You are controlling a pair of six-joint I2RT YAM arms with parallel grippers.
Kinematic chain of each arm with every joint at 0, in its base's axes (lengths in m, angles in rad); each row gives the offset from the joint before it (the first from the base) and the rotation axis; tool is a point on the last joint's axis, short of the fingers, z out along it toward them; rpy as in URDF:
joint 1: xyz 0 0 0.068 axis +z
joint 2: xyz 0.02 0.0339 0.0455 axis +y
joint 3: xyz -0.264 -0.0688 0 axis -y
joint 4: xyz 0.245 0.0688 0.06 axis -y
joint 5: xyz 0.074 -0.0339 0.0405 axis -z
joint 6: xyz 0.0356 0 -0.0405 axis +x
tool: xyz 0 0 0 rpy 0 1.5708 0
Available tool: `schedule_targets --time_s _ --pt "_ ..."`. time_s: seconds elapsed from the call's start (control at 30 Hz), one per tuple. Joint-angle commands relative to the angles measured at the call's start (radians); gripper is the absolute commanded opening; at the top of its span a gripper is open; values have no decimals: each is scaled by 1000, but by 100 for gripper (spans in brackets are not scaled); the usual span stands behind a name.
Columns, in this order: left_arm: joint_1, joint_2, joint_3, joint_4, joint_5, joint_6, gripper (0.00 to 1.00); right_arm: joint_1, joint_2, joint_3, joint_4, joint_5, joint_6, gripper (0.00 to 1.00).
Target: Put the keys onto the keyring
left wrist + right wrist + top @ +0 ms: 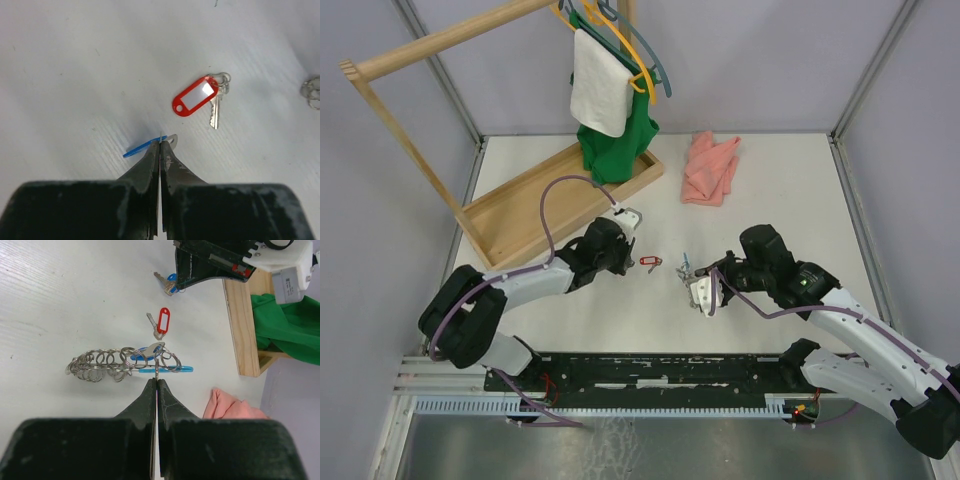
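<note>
My left gripper is shut on a small silver key with a blue tag, just above the table. Ahead of it, a key with a red tag lies flat; the top view has this red-tagged key between the two grippers. My right gripper is shut on one ring of the keyring, a string of silver rings with a blue section. Another blue-tagged key hangs among those rings. From above, the right gripper holds the keyring near the table's middle.
A pink cloth lies at the back right. The wooden rack's base tray stands at the back left, with a green garment and a white towel hanging over it. The enclosure walls border the table.
</note>
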Motion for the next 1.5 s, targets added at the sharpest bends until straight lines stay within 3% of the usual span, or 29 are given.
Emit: schedule_targets --time_s 0.0,0.37,0.53,0.67,0.8,1.03,1.47 --pt "2 -100 -65 182 113 96 3 3 2 -3 59 -6 36 1" --pt "2 -264 -254 562 324 227 3 2 6 14 75 3 83 1" --pt "-19 -305 -335 731 506 375 3 2 6 18 72 1 76 1" --pt "-107 -320 -331 680 491 604 3 4 13 32 73 -4 107 1" --pt "-149 -330 -321 667 476 708 3 4 27 51 53 11 130 1" --pt "-203 -341 -299 667 470 792 3 14 44 53 53 32 125 1" --pt "-258 -359 -266 688 471 809 3 34 60 58 63 78 130 1"
